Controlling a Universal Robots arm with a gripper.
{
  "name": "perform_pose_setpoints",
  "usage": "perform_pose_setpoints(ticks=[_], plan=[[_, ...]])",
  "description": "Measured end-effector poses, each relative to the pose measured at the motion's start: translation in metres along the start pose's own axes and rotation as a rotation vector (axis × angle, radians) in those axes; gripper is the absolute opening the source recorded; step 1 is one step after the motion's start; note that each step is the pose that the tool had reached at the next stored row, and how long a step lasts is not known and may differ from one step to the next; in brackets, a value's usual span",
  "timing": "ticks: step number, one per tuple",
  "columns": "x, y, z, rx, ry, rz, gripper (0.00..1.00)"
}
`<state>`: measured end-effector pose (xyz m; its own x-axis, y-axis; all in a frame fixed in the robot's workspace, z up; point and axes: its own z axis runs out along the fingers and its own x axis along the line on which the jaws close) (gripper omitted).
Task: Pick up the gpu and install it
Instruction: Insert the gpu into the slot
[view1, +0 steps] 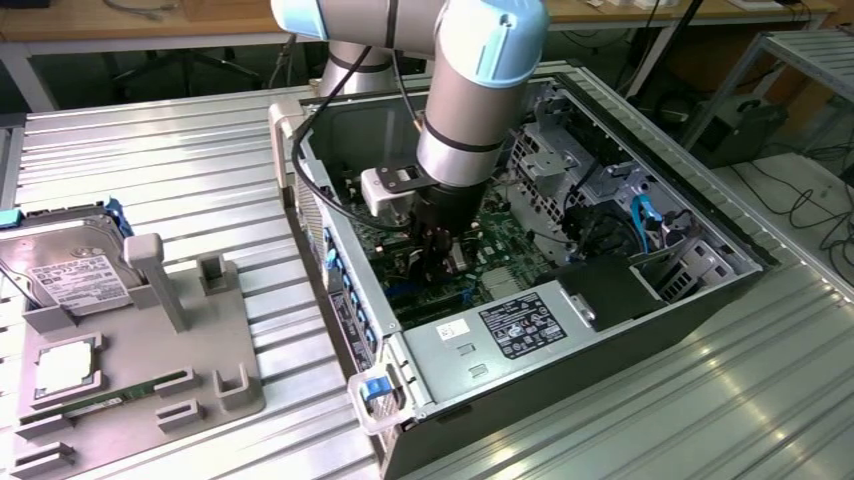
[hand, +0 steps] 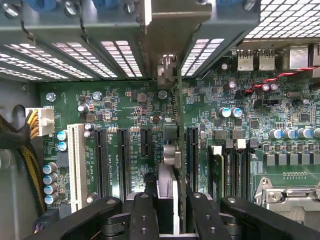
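Observation:
Inside the open computer case my gripper reaches straight down over the green motherboard. In the wrist view the gpu appears edge-on as a thin dark card between my black fingers, with its silver end bracket at the case's rear slot wall. The gripper is shut on the gpu. The card stands upright just beside a long black expansion slot, and I cannot tell whether its lower edge touches the board.
Several more black slots and a white slot lie beside the card. Drive cages and a power supply crowd the case. Outside it, a grey fixture holds a hard drive and a RAM stick.

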<state>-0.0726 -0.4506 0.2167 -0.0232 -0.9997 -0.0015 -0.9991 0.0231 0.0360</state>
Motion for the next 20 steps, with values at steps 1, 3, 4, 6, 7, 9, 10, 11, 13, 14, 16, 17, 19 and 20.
perform_pose_setpoints(ticks=[1, 3, 4, 6, 7, 9, 10, 11, 13, 14, 16, 17, 19, 20], plan=[[0.0, 0.0, 0.0, 0.0, 0.0, 0.0, 0.28], [0.0, -0.0001, -0.0016, -0.0002, 0.0003, 0.0, 0.28], [0.0, 0.0, -0.0035, 0.0005, -0.0011, 0.0, 0.28], [0.0, 0.0003, -0.0111, 0.0006, -0.0022, 0.0, 0.28], [0.0, 0.0005, -0.0139, 0.0001, -0.0005, 0.0, 0.28], [0.0, 0.0004, -0.0139, 0.0003, -0.0007, 0.0, 0.28], [0.0, 0.0004, -0.0139, 0.0003, -0.0007, 0.0, 0.28], [0.0, 0.0004, -0.014, 0.0001, -0.0004, 0.0, 0.28], [0.0, 0.0004, -0.0141, 0.0001, -0.0002, 0.0, 0.28], [0.0, 0.0004, -0.0141, 0.0001, -0.0002, 0.0, 0.28], [0.0, 0.0004, -0.0141, 0.0001, -0.0002, 0.0, 0.28], [0.0, 0.0004, -0.0141, 0.0001, -0.0002, 0.0, 0.28], [0.0, 0.0004, -0.014, 0.0002, -0.0003, 0.0, 0.28], [0.0, 0.0004, -0.0141, 0.0001, -0.0002, 0.0, 0.28]])
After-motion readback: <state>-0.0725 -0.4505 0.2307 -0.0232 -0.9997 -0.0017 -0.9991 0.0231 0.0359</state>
